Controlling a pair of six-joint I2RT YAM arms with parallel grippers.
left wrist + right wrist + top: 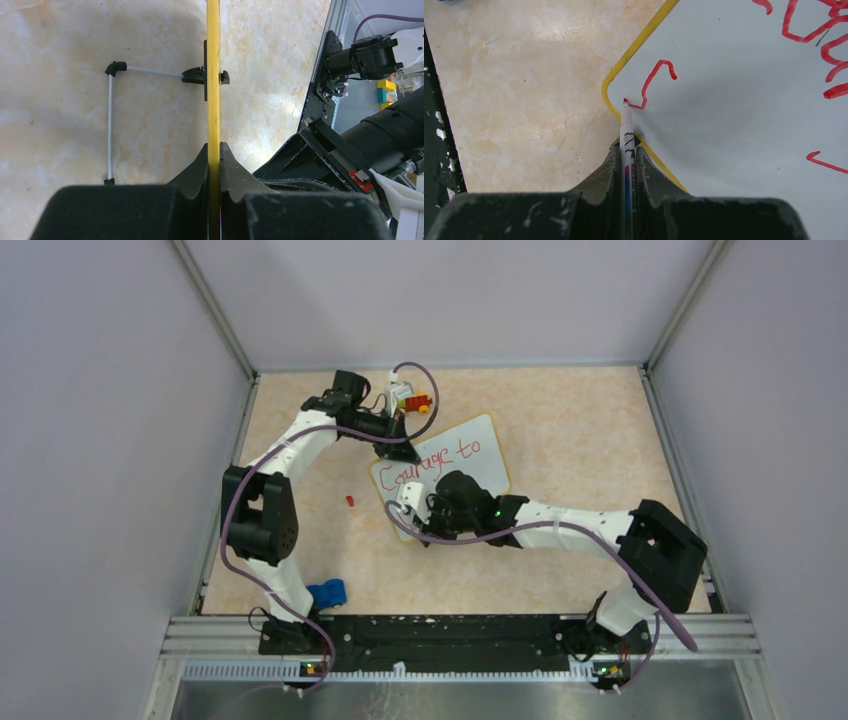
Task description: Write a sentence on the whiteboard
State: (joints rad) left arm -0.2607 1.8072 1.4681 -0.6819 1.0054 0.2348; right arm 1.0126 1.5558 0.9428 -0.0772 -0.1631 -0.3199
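Beige marbled table point(600, 440), grey walls on three sides. Whiteboard point(478, 452) sits mid-table, propped on a thin wire stand point(110, 120). Its long axis runs diagonally, near-left to far-right in the top view. Sentence point(438, 460) so far reads "Courage to" in red on the upper line, plus one short red squiggle opening the lower line. My guess is about half done.

Right gripper point(628, 150) has its fingers clamped on a marker point(626, 127). The red tip touches the board just inside the rounded corner, at the end of that squiggle. Blank board lies ahead and to the right of this pincer, so the next strokes should run that way, along the long axis. The rim is just beside the tip on the left, so it could slip off the edge.

Left gripper point(214, 152) is clamped on the board's yellow rim point(213, 60) at the far-left edge, apparently steadying it. The right arm is the one placed to write.

Also on the table:
- small red piece point(349, 500), left of the board
- blue object point(327, 592), by the left arm's base
- coloured blocks point(415, 400), at the far side
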